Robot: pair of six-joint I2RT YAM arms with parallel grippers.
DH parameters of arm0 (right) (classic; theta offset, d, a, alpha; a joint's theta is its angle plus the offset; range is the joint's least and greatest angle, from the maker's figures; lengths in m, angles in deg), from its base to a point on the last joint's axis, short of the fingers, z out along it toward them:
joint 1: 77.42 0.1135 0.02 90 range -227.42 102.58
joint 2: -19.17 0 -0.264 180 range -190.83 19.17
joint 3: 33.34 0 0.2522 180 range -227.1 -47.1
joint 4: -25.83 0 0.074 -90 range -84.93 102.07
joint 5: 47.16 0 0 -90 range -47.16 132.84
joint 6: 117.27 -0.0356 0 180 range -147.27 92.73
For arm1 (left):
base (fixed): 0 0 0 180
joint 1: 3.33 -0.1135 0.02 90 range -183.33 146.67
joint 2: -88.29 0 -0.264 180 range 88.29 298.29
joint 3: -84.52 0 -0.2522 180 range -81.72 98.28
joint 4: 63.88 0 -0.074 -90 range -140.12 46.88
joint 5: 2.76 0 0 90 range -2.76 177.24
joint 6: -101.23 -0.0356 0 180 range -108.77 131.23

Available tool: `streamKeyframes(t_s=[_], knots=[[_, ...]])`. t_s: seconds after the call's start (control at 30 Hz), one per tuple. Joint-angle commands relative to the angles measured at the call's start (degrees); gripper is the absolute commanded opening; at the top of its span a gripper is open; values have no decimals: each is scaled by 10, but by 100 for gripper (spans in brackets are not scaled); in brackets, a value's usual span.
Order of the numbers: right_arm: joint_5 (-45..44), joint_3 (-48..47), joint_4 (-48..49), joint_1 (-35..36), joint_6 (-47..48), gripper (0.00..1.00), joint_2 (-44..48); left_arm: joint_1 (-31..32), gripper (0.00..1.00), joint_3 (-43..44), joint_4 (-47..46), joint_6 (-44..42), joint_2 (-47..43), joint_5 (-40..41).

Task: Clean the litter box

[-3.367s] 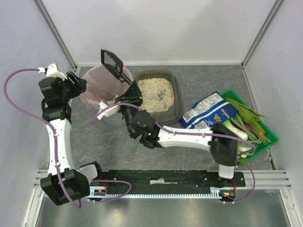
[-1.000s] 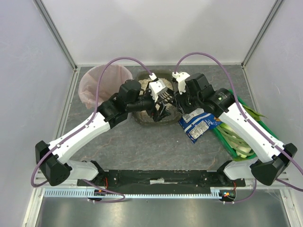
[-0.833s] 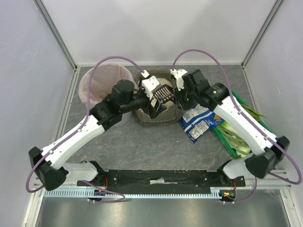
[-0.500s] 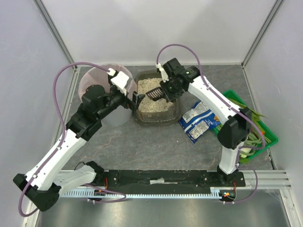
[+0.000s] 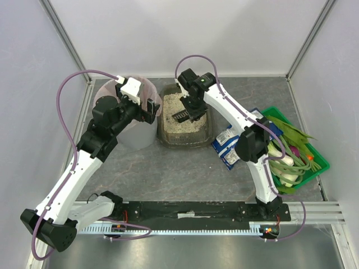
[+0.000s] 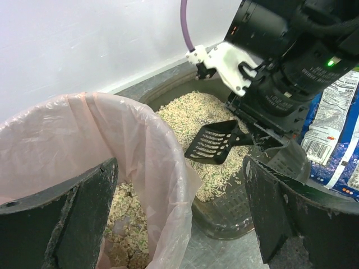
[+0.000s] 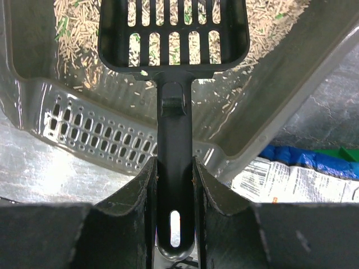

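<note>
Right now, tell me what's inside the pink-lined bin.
Pale litter granules lie on the bottom of the bin. One finger of the left pincer hides part of the bottom.

Left jaws wide, right jaws clamped (arms [image 5: 84,162] extended)

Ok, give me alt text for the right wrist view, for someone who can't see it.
The right hand is shut on the handle of a black slotted scoop, whose head sits over the pale litter in the grey litter box. A blue snack bag shows at lower right, outside the box.
</note>
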Motion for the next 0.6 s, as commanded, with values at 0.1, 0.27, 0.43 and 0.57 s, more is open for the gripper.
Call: streamKeyframes(t_s=[0.1, 0.27, 0.43, 0.57], knots=[[-25, -65, -62, 8, -28, 0, -70, -4, 98, -4, -27, 19, -11, 12], [-38, -120, -55, 5, -46, 0, -115, -4, 98, -5, -28, 19, -12, 15], [-38, -114, 0, -1, -80, 0, -137, -4, 98, -7, -30, 19, -11, 15], [-37, -112, 33, -7, -96, 0, -150, -4, 98, -8, -30, 20, -13, 16]])
